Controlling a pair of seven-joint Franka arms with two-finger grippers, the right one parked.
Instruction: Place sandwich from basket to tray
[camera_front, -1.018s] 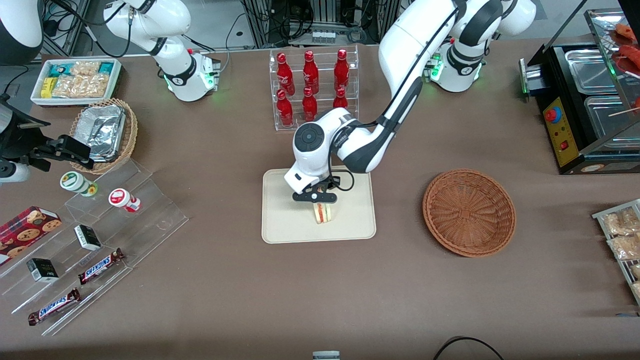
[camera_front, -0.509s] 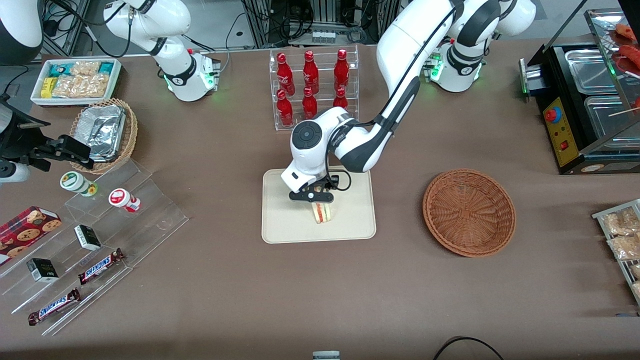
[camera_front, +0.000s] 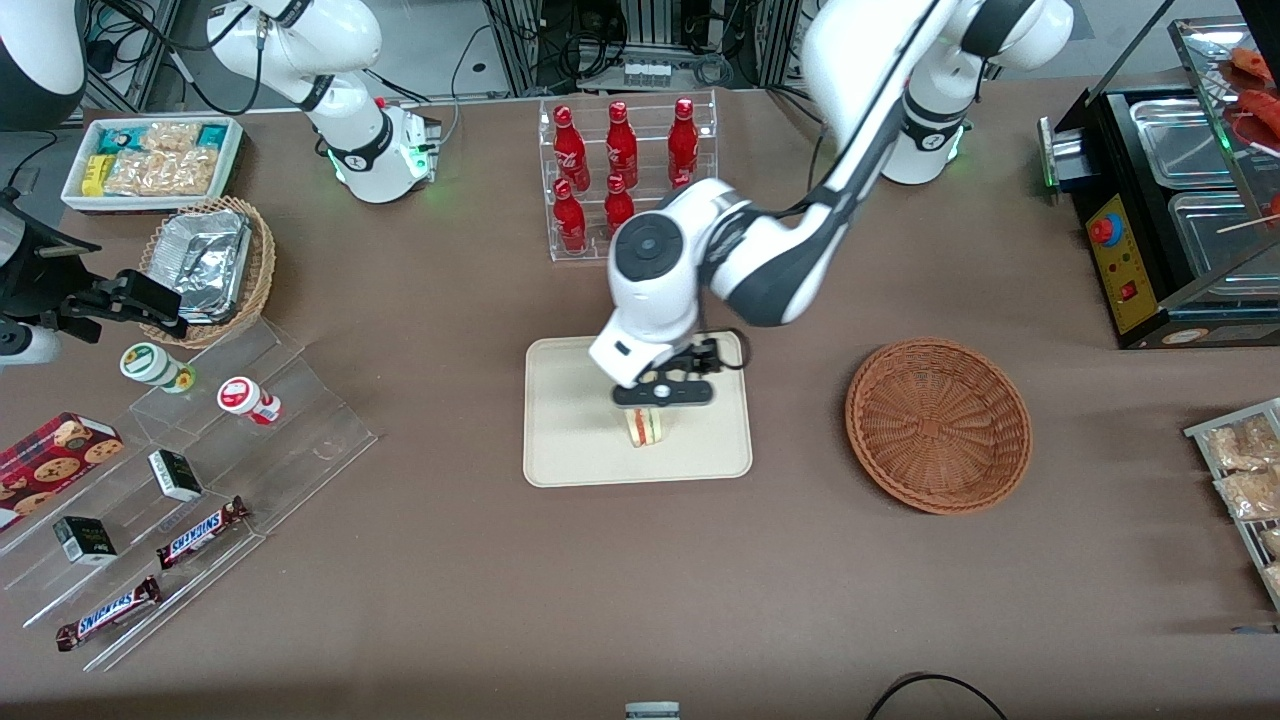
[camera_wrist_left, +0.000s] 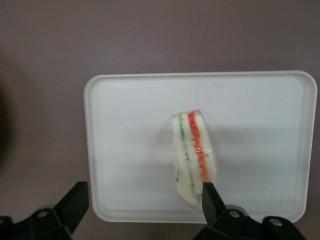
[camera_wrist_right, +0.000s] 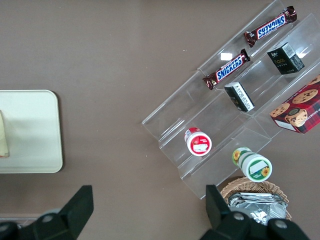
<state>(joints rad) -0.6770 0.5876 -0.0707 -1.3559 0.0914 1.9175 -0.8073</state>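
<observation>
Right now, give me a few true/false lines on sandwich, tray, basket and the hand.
1. The sandwich lies on the tray. True.
2. The hand is shut on the sandwich. False: its fingers are spread open above the tray, gripping nothing.
3. The basket holds a second sandwich. False: it shows only bare wicker.
4. The basket stands beside the tray, toward the working arm's end of the table. True.
5. The sandwich hangs over the tray's rim. False: it sits wholly inside the rim.
</observation>
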